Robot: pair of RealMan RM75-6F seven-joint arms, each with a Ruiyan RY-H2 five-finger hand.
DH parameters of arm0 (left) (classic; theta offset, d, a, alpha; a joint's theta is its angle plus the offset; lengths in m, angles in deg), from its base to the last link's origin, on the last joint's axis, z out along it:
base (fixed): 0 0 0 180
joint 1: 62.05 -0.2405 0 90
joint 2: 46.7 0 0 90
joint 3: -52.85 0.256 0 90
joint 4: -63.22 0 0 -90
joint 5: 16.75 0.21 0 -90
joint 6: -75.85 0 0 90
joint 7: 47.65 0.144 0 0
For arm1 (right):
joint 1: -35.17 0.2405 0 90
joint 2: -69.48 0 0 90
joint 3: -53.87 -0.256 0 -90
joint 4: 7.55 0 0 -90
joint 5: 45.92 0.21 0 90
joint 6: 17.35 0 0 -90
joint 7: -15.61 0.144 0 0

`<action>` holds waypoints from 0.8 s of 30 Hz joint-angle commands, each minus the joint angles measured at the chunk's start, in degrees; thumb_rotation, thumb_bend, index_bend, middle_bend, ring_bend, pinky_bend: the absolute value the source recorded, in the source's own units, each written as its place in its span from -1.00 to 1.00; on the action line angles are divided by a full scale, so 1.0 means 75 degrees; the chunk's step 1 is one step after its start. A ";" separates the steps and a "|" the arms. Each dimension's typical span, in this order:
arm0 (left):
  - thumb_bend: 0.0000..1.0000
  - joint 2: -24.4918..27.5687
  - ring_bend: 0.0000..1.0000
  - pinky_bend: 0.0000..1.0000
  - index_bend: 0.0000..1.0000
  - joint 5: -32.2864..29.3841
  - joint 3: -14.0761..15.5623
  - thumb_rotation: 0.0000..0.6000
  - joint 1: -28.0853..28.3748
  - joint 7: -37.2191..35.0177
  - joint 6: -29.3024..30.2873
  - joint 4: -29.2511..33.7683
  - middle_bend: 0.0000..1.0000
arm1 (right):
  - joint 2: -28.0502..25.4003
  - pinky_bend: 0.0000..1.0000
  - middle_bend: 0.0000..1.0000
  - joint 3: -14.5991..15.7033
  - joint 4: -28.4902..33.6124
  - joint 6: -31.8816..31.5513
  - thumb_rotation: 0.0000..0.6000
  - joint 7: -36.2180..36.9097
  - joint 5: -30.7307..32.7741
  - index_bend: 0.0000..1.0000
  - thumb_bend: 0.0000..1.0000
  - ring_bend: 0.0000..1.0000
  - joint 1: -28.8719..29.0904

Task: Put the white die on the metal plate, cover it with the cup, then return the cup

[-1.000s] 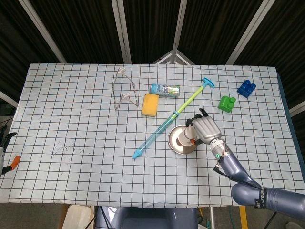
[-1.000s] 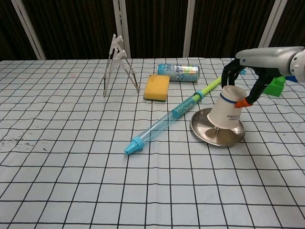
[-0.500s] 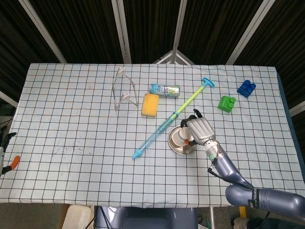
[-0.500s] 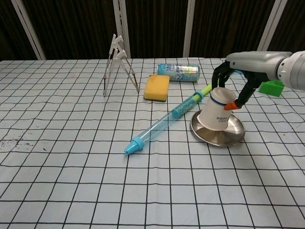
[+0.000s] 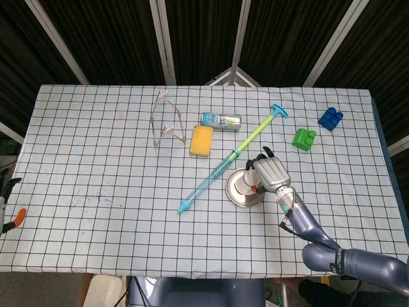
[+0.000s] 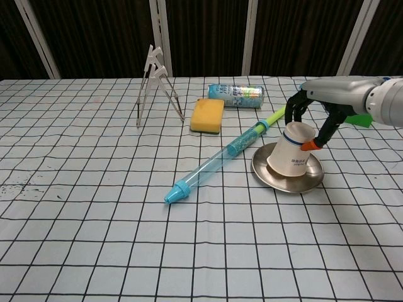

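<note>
A white paper cup (image 6: 290, 157) with a blue band stands upside down and tilted on the round metal plate (image 6: 277, 182), right of the table's middle. My right hand (image 6: 310, 117) grips the cup's upper end from the right; in the head view the right hand (image 5: 271, 174) lies over the cup (image 5: 245, 183) and part of the plate (image 5: 234, 196). The white die is hidden in both views. My left hand shows only at the left edge of the head view.
A long blue and green syringe-like tube (image 5: 225, 164) lies diagonally just left of the plate. Behind it are a yellow sponge (image 5: 201, 140), a lying can (image 5: 221, 119) and a wire stand (image 5: 167, 119). A green block (image 5: 304, 139) and a blue block (image 5: 330, 118) sit at the far right.
My right hand has lowered the cup onto the plate; it shifted left over the plate, then settled back toward its middle with the mouth nearly down.
</note>
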 commanded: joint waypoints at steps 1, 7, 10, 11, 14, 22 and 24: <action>-0.09 -0.0008 -1.00 -0.93 -0.65 0.0007 0.0005 1.00 0.0004 0.0021 -0.0002 0.0000 -1.00 | 0.0070 -1.00 -0.09 0.0028 -0.0121 0.0041 1.00 0.0089 -0.0065 0.07 -0.29 -0.51 0.0003; -0.09 -0.0027 -1.00 -0.93 -0.65 0.0018 0.0009 1.00 0.0004 0.0064 0.0016 0.0004 -1.00 | 0.0263 -1.00 -0.09 0.0142 -0.0441 0.0030 1.00 0.0062 -0.0303 0.07 -0.29 -0.51 0.0031; -0.09 -0.0033 -1.00 -0.93 -0.65 0.0000 0.0001 1.00 0.0001 0.0069 0.0021 -0.0003 -1.00 | 0.0346 -1.00 -0.09 0.0176 -0.0551 -0.0042 1.00 0.0092 -0.0442 0.07 -0.29 -0.51 0.0008; -0.09 -0.0033 -1.00 -0.93 -0.65 -0.0005 0.0000 1.00 0.0002 0.0068 0.0017 -0.0004 -1.00 | 0.0347 -1.00 -0.09 0.0186 -0.0564 -0.0063 1.00 0.0089 -0.0477 0.08 -0.29 -0.51 0.0000; -0.09 -0.0032 -1.00 -0.93 -0.65 -0.0008 -0.0001 1.00 0.0003 0.0063 0.0011 -0.0009 -1.00 | 0.0281 -1.00 -0.09 0.0227 -0.0504 -0.0168 1.00 0.0041 -0.0575 0.09 -0.29 -0.51 -0.0050; -0.09 -0.0032 -1.00 -0.93 -0.65 0.0042 0.0022 1.00 0.0011 0.0062 0.0003 0.0006 -1.00 | -0.0223 -1.00 -0.09 0.0490 0.0346 -0.0440 1.00 -0.0143 -0.0808 0.11 -0.29 -0.51 -0.0321; -0.09 -0.0032 -1.00 -0.93 -0.65 0.0056 0.0028 1.00 0.0006 0.0064 0.0014 0.0013 -1.00 | -0.0310 -1.00 -0.09 0.0538 0.0542 -0.0452 1.00 -0.0126 -0.0835 0.11 -0.29 -0.51 -0.0375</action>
